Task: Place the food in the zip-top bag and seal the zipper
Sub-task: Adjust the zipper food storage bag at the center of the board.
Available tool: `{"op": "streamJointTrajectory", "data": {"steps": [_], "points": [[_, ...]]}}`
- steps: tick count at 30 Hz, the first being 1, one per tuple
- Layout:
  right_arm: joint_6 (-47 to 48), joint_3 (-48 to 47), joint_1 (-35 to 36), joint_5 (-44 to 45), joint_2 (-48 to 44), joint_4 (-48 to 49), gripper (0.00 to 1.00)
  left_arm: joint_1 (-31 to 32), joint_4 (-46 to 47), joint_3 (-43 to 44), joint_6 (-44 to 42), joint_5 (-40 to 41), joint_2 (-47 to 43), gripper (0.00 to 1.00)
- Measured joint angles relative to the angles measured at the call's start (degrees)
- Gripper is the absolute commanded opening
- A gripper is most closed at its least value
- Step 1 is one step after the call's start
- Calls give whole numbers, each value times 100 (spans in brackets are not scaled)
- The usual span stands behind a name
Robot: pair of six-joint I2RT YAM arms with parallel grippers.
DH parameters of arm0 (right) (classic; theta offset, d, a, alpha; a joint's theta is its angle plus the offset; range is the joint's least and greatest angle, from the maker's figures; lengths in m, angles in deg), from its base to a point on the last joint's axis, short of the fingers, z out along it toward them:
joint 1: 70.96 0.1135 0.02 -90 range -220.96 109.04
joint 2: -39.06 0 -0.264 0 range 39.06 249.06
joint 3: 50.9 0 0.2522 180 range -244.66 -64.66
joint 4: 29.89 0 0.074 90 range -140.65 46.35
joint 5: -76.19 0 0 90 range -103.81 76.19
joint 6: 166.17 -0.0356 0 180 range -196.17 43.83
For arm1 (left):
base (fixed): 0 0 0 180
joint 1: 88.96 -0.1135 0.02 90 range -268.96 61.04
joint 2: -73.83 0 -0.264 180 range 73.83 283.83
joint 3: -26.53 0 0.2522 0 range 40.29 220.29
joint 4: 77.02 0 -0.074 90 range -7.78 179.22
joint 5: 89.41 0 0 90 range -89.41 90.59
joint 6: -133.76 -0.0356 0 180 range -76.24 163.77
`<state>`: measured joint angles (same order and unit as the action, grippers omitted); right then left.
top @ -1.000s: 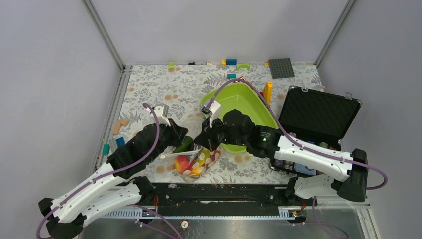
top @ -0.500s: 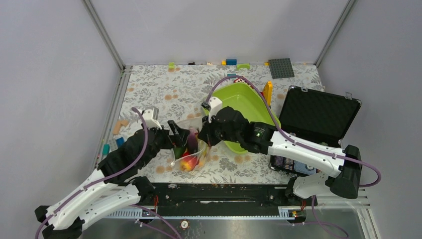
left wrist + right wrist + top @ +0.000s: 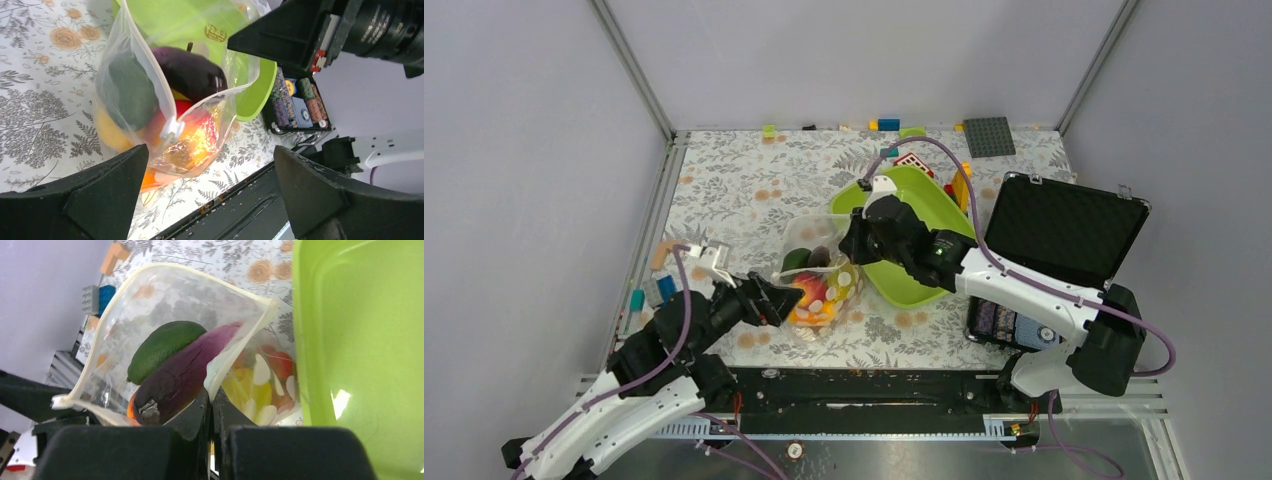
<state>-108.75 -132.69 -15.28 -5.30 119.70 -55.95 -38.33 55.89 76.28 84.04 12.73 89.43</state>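
The zip-top bag (image 3: 822,285) lies on the flowered table beside the tray, its mouth gaping. Inside it is the food: a purple eggplant (image 3: 185,374), a dark green fruit (image 3: 162,346), a red apple (image 3: 200,130) and yellow pieces. My right gripper (image 3: 850,254) is shut on the bag's mouth edge (image 3: 235,347), and the closed jaws (image 3: 213,402) pinch the zipper strip. My left gripper (image 3: 776,300) stands wide open just left of the bag and touches nothing. In the left wrist view the gripper (image 3: 210,195) frames the bag's lower part, and the zipper's whitish end (image 3: 172,129) shows.
A lime-green tray (image 3: 929,215) stands right behind the bag. An open black case (image 3: 1064,232) sits to the right, with round chips (image 3: 296,102) in its base. Coloured blocks (image 3: 889,124) and a grey baseplate (image 3: 989,137) line the back edge. More blocks (image 3: 662,256) lie at the left.
My left gripper opened, let go of the bag and drew back to the near left. My right gripper kept its hold and carried the bag's mouth away toward the tray.
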Motion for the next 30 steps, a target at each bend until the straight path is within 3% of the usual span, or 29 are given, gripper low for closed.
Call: {"op": "streamJointTrajectory", "data": {"steps": [3,11,24,30], "points": [[-138,186,-214,-2,-9,33,0,0,376,-271,-136,-170,199,98],[-306,367,-461,-39,-70,24,0,0,1058,-442,-492,-142,833,85],[-483,535,-730,-431,-155,42,0,0,1257,-1086,-807,409,-321,83],[-516,562,-791,-581,-192,48,0,0,1554,-1182,-1246,116,-59,78]]}}
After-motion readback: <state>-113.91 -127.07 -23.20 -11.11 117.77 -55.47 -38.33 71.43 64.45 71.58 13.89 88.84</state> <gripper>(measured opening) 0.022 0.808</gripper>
